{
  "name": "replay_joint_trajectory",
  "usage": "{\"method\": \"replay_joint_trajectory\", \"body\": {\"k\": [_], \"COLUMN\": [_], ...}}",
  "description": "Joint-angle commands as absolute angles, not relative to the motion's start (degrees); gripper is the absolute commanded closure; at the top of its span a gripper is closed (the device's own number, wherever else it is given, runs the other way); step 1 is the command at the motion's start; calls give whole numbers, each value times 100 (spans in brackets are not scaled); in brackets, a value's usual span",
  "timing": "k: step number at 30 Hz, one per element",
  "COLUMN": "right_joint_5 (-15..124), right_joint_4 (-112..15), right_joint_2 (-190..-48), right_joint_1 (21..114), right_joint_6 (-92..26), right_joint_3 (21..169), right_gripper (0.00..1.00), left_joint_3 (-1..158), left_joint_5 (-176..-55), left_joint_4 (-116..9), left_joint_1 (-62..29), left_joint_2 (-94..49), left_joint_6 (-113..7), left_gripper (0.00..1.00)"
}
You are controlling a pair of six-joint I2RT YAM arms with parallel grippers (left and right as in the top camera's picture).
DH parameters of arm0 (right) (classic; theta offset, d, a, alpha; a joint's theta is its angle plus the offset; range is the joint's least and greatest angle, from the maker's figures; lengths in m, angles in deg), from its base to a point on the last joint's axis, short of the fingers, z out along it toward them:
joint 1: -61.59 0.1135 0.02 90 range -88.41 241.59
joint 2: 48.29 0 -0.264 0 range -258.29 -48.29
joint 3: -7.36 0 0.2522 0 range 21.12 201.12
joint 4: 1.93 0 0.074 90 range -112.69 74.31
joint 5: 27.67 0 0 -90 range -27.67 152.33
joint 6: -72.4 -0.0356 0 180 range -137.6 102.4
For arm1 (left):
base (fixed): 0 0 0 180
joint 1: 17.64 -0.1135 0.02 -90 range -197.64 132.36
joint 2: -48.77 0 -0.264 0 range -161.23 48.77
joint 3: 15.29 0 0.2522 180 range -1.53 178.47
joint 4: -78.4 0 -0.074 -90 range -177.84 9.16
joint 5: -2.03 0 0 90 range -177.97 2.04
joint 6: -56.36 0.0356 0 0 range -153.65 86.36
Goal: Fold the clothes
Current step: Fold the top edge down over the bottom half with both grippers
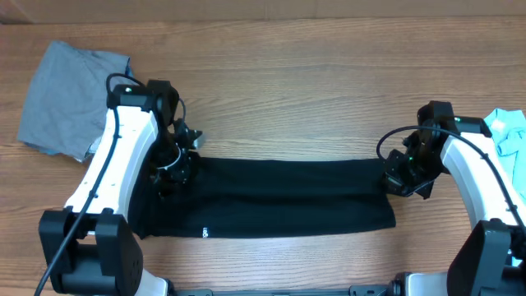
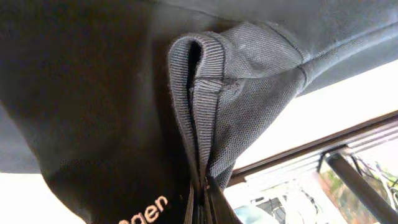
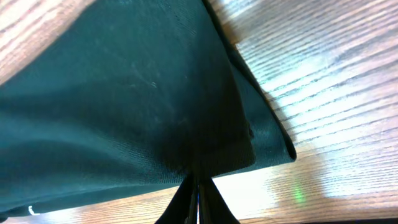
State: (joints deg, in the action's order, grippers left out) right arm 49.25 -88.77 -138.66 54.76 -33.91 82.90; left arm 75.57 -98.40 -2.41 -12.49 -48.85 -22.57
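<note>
Black shirt (image 1: 279,199) ran lengthwise between 2 claws: left gripper (image 1: 176,167) pinched 1 end tight, right gripper (image 1: 395,179) the other.

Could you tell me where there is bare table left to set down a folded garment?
Widest bare table is beyond the black shirt, between the grey garment and the right arm. A thin strip runs along the shirt's near edge. Crowded: both shirt ends, where the left gripper and right gripper pinch it.
</note>
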Motion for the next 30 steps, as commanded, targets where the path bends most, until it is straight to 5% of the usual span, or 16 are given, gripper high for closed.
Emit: {"method": "replay_joint_trajectory", "body": {"k": [1, 7, 12, 21, 30], "right_joint_5": [5028, 5417, 5375, 5369, 4973], "right_joint_4": [-8875, -8796, -8798, -8545, -6547], "right_joint_2": [-13766, -13766, -13766, -13766, -13809], "right_joint_1": [5435, 5435, 5430, 5056, 5175], "right_joint_6": [-3544, -3756, -3759, -3706, -3562], "right_joint_3": [8017, 7704, 7698, 7964, 7523], "right_gripper": [96, 96, 77, 67, 60], "left_joint_3": [7079, 6766, 6768, 6980, 6633], "left_joint_5": [-9899, -9901, -9897, -9764, -9838], "left_joint_4": [-411, -584, -575, -518, -1640], "left_joint_1": [-1290, -1290, -1290, -1290, -1290], "left_joint_2": [-4905, -4905, -4902, -4896, -4902], "left_joint_6": [-2480, -2605, -2627, -2747, -2749], "left_gripper": [95, 84, 70, 74, 60]}}
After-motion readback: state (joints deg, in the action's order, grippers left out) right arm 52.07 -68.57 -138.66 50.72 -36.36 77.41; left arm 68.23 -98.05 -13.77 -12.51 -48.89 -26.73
